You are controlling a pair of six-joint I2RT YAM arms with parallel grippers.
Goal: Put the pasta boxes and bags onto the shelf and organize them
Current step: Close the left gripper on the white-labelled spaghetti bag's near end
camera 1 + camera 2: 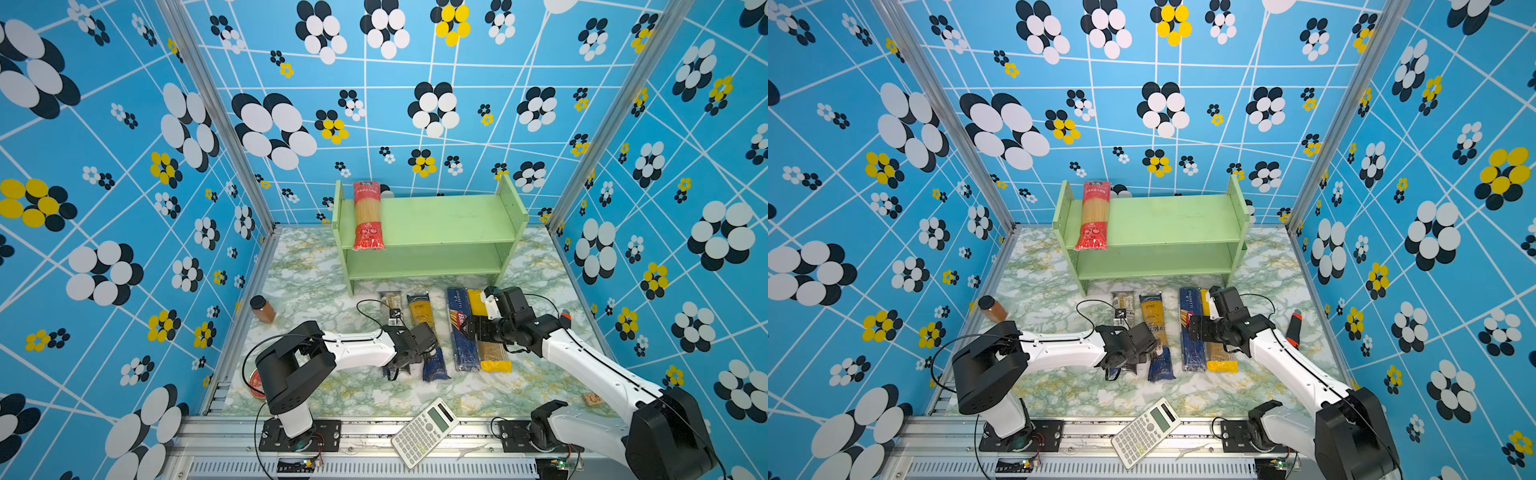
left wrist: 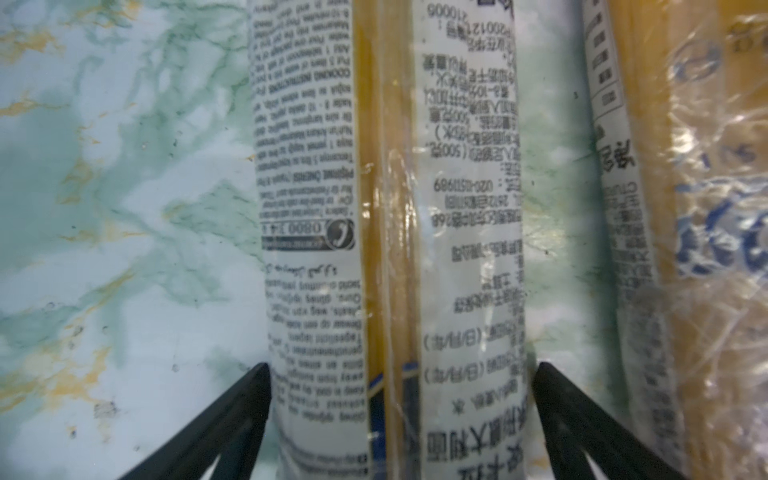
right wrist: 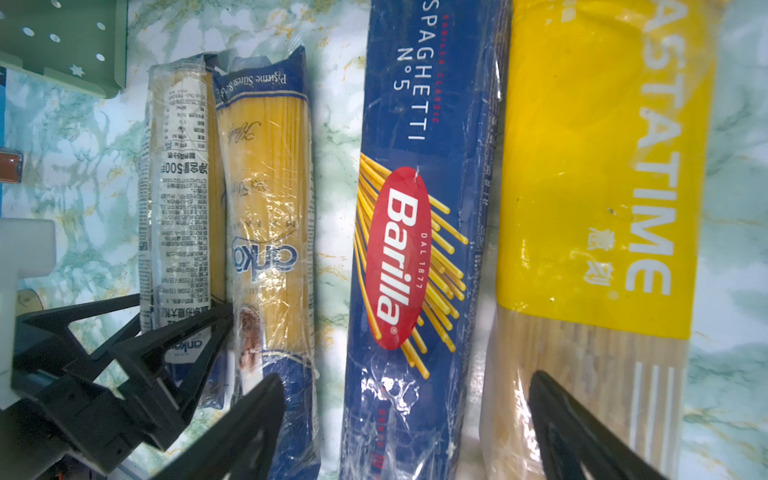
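Red-ended bag [image 1: 368, 216] atop shelf [image 1: 449, 220], four packs [image 1: 456, 307] in front

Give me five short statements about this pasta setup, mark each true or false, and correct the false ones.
1. The red-ended bag lies on the top tier of the shelf. True.
2. The shelf's lower tier holds two packs. False: nothing shows on it.
3. The left gripper is open, its jaws on either side of the clear bag. True.
4. The right gripper is shut on a pack. False: it is open over the Barilla box and holds nothing.
5. The calculator sits on the shelf. False: it lies at the front edge of the table.
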